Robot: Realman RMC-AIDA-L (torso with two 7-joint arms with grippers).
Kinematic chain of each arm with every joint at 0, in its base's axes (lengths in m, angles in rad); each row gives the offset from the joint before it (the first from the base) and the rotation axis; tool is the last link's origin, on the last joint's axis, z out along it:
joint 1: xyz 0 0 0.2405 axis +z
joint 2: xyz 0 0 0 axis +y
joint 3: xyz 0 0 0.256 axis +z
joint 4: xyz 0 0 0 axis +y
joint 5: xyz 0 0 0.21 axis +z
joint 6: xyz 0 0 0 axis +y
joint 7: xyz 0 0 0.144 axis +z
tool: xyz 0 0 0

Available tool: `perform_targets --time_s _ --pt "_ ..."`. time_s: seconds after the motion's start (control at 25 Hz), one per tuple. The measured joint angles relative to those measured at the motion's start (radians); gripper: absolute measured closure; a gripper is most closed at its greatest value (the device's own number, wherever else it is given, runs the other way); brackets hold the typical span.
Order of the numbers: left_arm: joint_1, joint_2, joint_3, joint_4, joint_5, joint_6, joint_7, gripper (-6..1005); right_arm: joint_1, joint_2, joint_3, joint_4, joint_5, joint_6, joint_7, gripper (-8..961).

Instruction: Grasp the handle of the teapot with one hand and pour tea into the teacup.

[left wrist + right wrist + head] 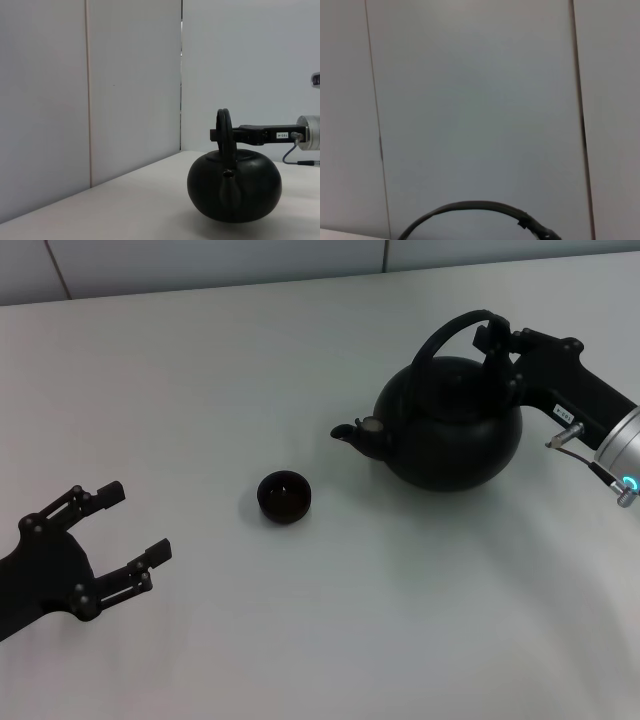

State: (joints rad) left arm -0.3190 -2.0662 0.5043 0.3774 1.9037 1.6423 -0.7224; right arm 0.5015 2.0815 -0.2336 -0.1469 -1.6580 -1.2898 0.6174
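Nearest, the left gripper (128, 530) hangs idle over the white table (300, 640), fingers spread wide. Farther out sits the teacup (284, 496), spout-side of the teapot (450, 425). Beyond, the right gripper (493, 340) appears clamped on the handle (448, 335), though its fingertips are partly hidden.

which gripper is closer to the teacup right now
Left. The left gripper sits open on the teacup's left with bare table between. The right gripper is farther off, at the handle of the teapot.
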Motion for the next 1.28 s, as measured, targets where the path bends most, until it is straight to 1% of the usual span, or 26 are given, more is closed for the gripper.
perform_targets --time_s 0.4,0.68,0.88,0.92,0.96,1.0,1.04,1.08,1.16,1.2,1.24,1.28 --pt "0.002 0.0 -0.006 0.0 0.0 0.003 0.0 148 0.001 0.0 -0.009 0.004 -0.004 0.021 -0.001 805" --pt "0.006 -0.001 -0.006 0.0 -0.001 0.004 0.0 148 -0.014 0.0 -0.01 0.004 -0.005 0.024 -0.001 683" --pt "0.006 -0.001 -0.004 0.0 -0.002 0.007 0.0 148 -0.041 -0.003 -0.01 -0.001 -0.003 0.003 -0.001 596" --pt "0.005 -0.001 -0.002 0.0 -0.002 0.008 0.0 148 -0.05 -0.003 -0.01 -0.001 -0.003 -0.006 -0.001 548" --pt "0.004 -0.001 0.0 0.0 -0.002 0.01 0.0 148 -0.063 -0.004 -0.01 -0.003 -0.003 -0.018 0.0 500" --pt "0.0 0.001 0.003 0.0 -0.001 0.013 -0.001 147 -0.096 -0.005 -0.01 -0.013 -0.004 -0.058 0.0 451" --pt "0.0 0.001 0.003 0.0 -0.001 0.013 -0.001 147 -0.096 -0.005 -0.01 -0.013 -0.004 -0.058 0.0 403" --pt "-0.003 0.002 0.004 0.001 0.002 0.015 -0.003 147 -0.117 -0.004 -0.01 -0.02 -0.007 -0.083 0.0 355" --pt "-0.009 0.006 0.013 0.004 0.005 0.021 -0.011 147 -0.166 -0.005 -0.016 -0.037 -0.018 -0.152 0.0 296" --pt "-0.014 0.009 0.044 0.013 0.007 0.022 -0.026 147 -0.218 -0.007 -0.04 -0.067 -0.059 -0.244 0.004 267" --pt "-0.014 0.009 0.044 0.013 0.007 0.022 -0.026 147 -0.218 -0.007 -0.04 -0.067 -0.059 -0.244 0.004 267" --pt "-0.016 0.011 0.06 0.019 0.007 0.022 -0.034 147 -0.238 -0.008 -0.054 -0.089 -0.087 -0.285 0.01 267"
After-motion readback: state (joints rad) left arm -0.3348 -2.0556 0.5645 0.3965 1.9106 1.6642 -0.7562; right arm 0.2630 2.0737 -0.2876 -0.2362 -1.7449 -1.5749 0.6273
